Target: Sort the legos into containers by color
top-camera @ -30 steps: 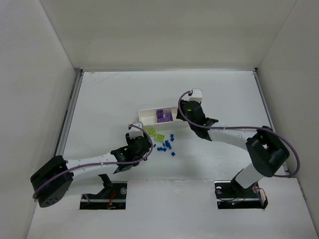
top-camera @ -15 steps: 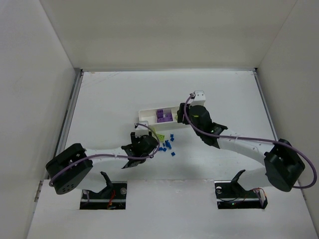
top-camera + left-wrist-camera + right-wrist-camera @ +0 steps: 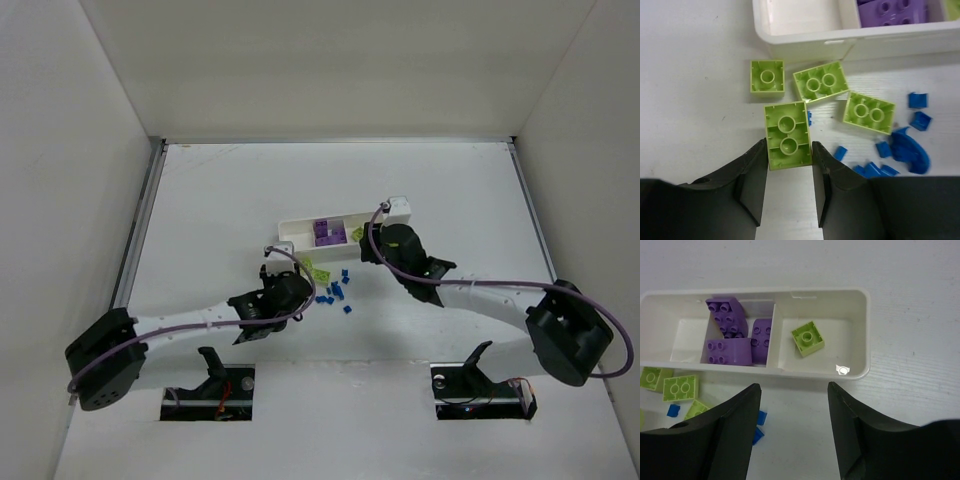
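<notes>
1. A lime-green brick (image 3: 787, 135), hollow underside up, is pinched at both long sides by the left gripper (image 3: 788, 155).
2. Three more lime-green bricks (image 3: 820, 81), also underside up, lie just ahead of its fingertips. Tiny blue pieces (image 3: 910, 150) are scattered to the right of them.
3. The white tray (image 3: 805, 42) lies beyond those, with purple blocks (image 3: 727, 351) in its middle compartment.
4. The right gripper (image 3: 794, 430) hangs near the tray, jaws apart and holding nothing. One lime-green square brick (image 3: 808, 338) sits in the end compartment straight ahead of it.

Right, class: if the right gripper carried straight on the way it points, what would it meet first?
Probably the white tray, at the near wall of its end compartment, which holds one lime-green brick; depth is unclear.
</notes>
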You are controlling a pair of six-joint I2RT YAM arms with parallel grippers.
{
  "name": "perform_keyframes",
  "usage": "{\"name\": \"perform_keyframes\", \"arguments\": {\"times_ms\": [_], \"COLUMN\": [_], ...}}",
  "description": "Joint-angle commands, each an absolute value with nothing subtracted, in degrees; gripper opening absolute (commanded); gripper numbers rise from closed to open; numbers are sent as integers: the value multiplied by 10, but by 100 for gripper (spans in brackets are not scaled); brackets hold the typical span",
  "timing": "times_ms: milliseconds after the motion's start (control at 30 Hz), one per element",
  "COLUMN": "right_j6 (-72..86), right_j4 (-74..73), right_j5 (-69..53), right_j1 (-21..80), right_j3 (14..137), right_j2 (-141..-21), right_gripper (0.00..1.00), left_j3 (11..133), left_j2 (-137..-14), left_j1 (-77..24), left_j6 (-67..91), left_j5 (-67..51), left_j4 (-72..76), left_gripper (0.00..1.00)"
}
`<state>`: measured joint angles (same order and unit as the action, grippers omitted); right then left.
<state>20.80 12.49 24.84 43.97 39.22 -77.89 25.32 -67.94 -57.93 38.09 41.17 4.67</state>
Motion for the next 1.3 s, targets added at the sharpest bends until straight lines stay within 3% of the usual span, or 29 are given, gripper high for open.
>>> {"name": "perform_keyframes", "arguments": {"times_ms": [0, 167, 267, 567, 900, 1167, 1267], "right_j6": [216, 244, 270, 323, 327, 330, 331], "right_j4": [165, 163, 164, 186, 188, 190, 192], "right_j5": [243, 263, 263, 263, 262, 262, 261], "right_j1": [443, 414, 385, 317, 307, 309, 307], "right_j3": [387, 370, 351, 299, 294, 291, 291], "right_j2": [-756, -728, -697, -635, -624, -618, -622], "right_gripper": [57, 32, 27, 40, 42, 42, 42], "left_j3": [296, 356, 398, 584, 699, 703, 687], "left_j2": [-607, -605, -672, -902, -1032, -1036, -1014], "left_j1": [-600, -601, -581, -545, -525, -515, -515], "left_j6": [429, 402, 350, 290, 263, 263, 262], "left_j5": [444, 413, 351, 219, 194, 191, 190], "left_j4": [-50, -19, 76, 180, 173, 172, 170], "left_gripper": [22, 23, 23, 23, 26, 52, 56]}}
